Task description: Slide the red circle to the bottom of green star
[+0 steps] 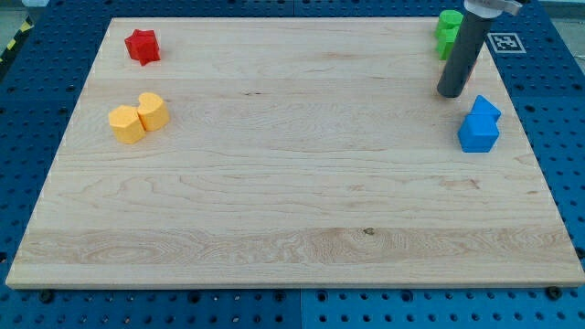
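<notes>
Tip at the board's top right, right by the red circle

My tip (451,94) holds nothing, resting on the wooden board (292,210) just below the green block (447,32) and up-left of the blue blocks (479,124). The red star-like block (143,46) sits at the view's top left, above two yellow blocks (138,117).
</notes>
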Robot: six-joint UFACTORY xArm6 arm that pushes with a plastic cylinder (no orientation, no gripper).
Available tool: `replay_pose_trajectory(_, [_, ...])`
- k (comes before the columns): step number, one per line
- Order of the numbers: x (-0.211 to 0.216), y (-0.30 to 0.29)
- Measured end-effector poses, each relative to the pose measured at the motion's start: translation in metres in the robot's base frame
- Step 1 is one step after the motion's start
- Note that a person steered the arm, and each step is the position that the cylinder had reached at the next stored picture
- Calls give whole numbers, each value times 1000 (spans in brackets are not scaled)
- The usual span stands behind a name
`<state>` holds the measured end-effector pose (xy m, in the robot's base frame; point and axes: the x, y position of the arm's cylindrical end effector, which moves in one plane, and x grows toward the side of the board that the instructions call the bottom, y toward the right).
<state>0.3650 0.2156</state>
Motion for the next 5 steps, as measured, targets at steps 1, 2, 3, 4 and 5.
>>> replay_pose_trajectory(1, [5,18])
replay_pose_trajectory(2, [3,33])
replay_pose_trajectory(3, [0,33])
replay_pose_trajectory(4, [-12,33])
replay_pose_trajectory(5, [-14,33])
